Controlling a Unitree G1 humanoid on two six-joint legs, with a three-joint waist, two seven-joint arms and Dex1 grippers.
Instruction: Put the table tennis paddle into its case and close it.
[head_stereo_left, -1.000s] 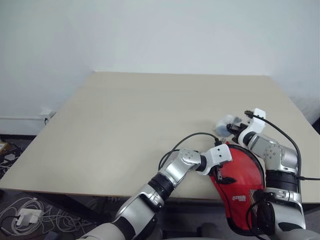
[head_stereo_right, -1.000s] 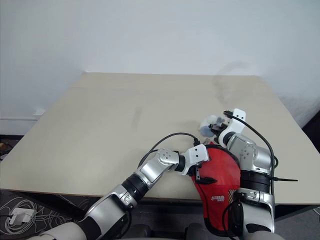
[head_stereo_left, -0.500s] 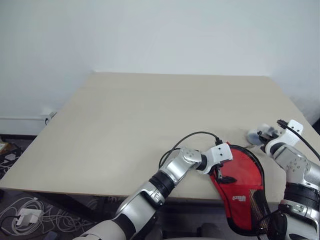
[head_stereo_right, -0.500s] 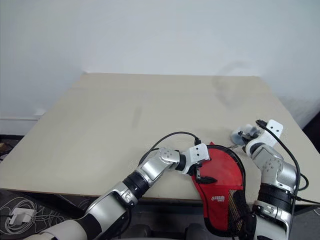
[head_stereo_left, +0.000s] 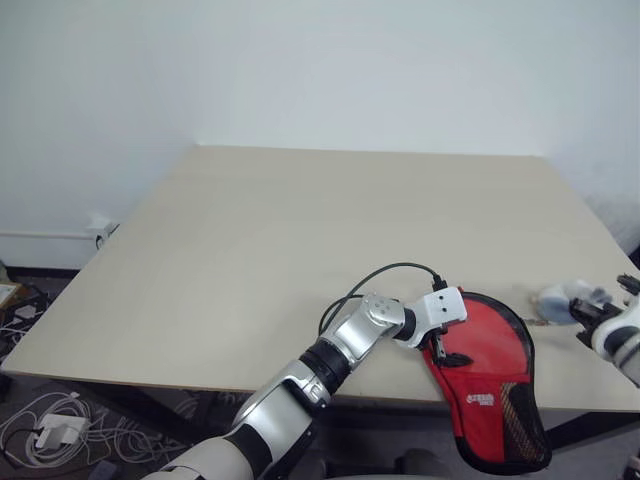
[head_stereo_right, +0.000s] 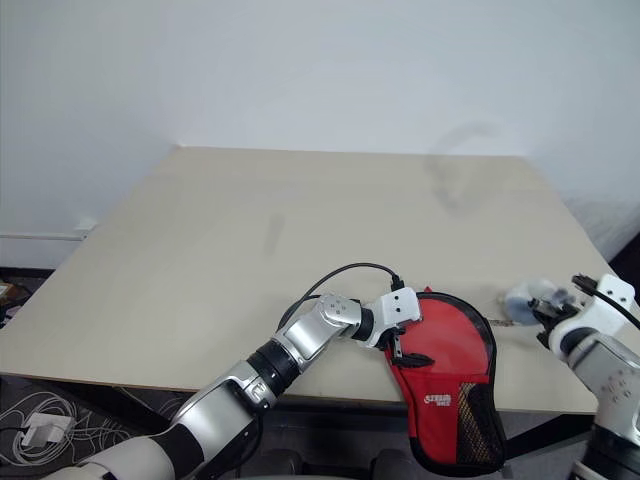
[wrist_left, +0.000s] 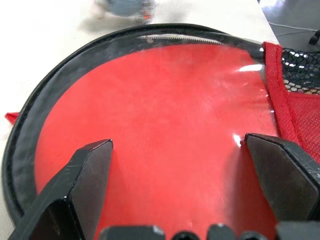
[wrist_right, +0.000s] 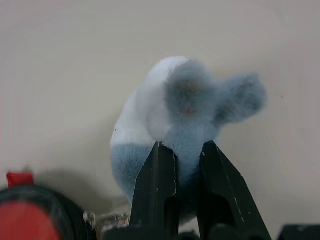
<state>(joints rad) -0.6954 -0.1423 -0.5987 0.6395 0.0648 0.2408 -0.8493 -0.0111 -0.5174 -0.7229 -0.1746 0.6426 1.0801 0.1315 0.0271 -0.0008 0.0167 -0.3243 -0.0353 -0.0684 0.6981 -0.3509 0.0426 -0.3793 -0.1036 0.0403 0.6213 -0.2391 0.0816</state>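
1. Red fabric case (head_stereo_left: 488, 385), paddle-shaped with black piping, sits at the near edge of the beige table (head_stereo_left: 300, 230), round end on the tabletop and mesh narrow end hanging off toward me. Its long axis runs roughly 12 to 6.
2. Through the clear window I can see the red rubber face of the table tennis paddle (wrist_left: 150, 140), so I reckon it's already inside.
3. My left gripper (wrist_left: 180, 165) is right over the round end, black fingers (wrist_left: 90, 175) spread wide with nothing between them. The case lies right under that wrist, so the left arm is clearly the nearer one.
4. My right gripper (wrist_right: 182, 160) is clamped on a small fluffy bluish-white lump (wrist_right: 175, 115), which looks like a zip-pull charm. It's well off toward 3 o'clock from the case.
5. Compared with a second ago: the right gripper with the fluffy lump was up at the case's far rim, around 12 o'clock, and has swung out to the side. That looks like the zip being dragged round. The left arm hasn't budged.
6. Can't tell if the zip is fully shut yet.
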